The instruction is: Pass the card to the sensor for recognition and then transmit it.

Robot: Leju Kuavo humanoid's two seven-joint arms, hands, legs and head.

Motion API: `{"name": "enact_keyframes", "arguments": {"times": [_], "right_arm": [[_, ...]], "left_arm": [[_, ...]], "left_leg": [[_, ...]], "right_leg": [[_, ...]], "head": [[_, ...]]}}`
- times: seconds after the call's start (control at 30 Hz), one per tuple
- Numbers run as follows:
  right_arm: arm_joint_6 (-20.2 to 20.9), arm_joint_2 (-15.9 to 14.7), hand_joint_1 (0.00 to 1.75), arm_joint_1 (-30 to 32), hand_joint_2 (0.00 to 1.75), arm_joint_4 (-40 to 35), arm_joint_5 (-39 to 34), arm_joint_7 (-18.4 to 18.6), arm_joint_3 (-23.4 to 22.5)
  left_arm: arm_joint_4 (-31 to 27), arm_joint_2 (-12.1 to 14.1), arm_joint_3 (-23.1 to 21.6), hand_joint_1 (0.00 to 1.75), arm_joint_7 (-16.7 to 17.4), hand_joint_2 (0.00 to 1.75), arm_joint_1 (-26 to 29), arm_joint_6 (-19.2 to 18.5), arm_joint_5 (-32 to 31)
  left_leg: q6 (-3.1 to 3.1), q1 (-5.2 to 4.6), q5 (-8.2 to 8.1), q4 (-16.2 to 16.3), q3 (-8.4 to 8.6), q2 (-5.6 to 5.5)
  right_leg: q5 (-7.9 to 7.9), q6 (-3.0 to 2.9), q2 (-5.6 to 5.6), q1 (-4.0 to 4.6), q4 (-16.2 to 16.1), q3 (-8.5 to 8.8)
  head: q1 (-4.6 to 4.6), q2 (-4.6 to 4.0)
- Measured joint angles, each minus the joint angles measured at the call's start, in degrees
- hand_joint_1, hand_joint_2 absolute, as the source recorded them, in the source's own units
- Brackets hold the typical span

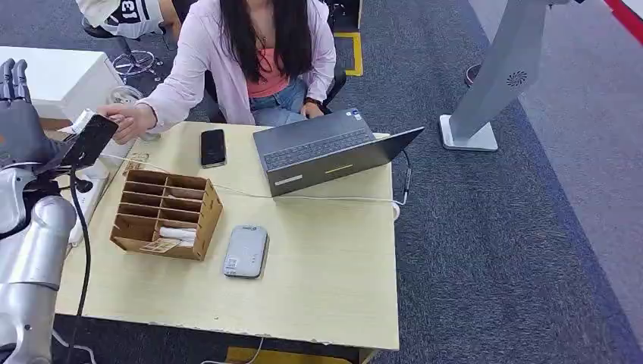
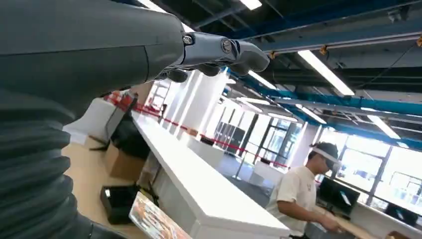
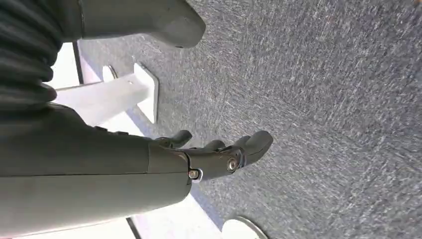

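Laptop (image 1: 326,152) open by black phone (image 1: 213,147), wooden organizer (image 1: 167,214) w/ slots, seated person (image 1: 250,61).

On your table (image 1: 334,288), the widest open stretch runs from the centre out to 5 o'clock, bare wood to the front and right edges. At 9 o'clock the wooden organizer (image 1: 167,214) blocks a low sweep, with the grey sensor (image 1: 246,251) just beside it near the centre. The open laptop (image 1: 327,151) stands across 1 o'clock, the black phone (image 1: 213,147) lies at 11 o'clock, and a white cable (image 1: 326,199) crosses between them. A person's hand (image 1: 130,121) reaches in at 10 o'clock, near your left hand (image 1: 19,125).
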Motion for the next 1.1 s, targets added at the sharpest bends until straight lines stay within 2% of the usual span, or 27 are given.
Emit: {"name": "enact_keyframes", "arguments": {"times": [0.37,0.77,0.8,1.1], "right_arm": [[0.9,0.18,0.0,-0.08,1.75,0.2,2.49,-0.7,0.92],[0.96,0.33,0.0,-0.11,1.75,0.28,2.69,-0.72,0.94],[1.07,0.33,0.0,-0.12,1.75,0.28,2.69,-0.72,0.94],[1.47,0.42,0.0,-0.18,1.75,0.31,2.69,-0.83,0.94]], "left_arm": [[11.26,3.17,-4.09,0.0,4.79,1.75,-10.77,2.91,-12.97],[14.35,3.92,-4.92,0.0,5.4,1.75,-12.83,3.17,-13.69],[14.5,3.92,-4.99,1.75,5.4,1.75,-12.94,3.17,-13.69],[16.16,4.0,-5.14,1.75,4.27,1.75,-13.45,3.22,-13.65]], "left_leg": [[0.03,0.0,0.03,0.0,-0.01,-0.01],[0.03,0.0,0.03,0.0,-0.02,-0.01],[0.03,0.0,0.03,0.0,-0.02,-0.01],[0.03,0.0,0.03,0.0,-0.02,-0.01]], "right_leg": [[0.01,-0.01,-0.01,0.0,0.02,0.0],[0.01,0.0,-0.02,0.0,0.03,0.0],[0.01,0.0,-0.02,0.0,0.02,0.0],[0.01,0.0,-0.02,0.0,0.03,0.0]], "head": [[0.0,0.0],[0.0,0.0],[0.02,0.0],[0.02,0.0]]}}
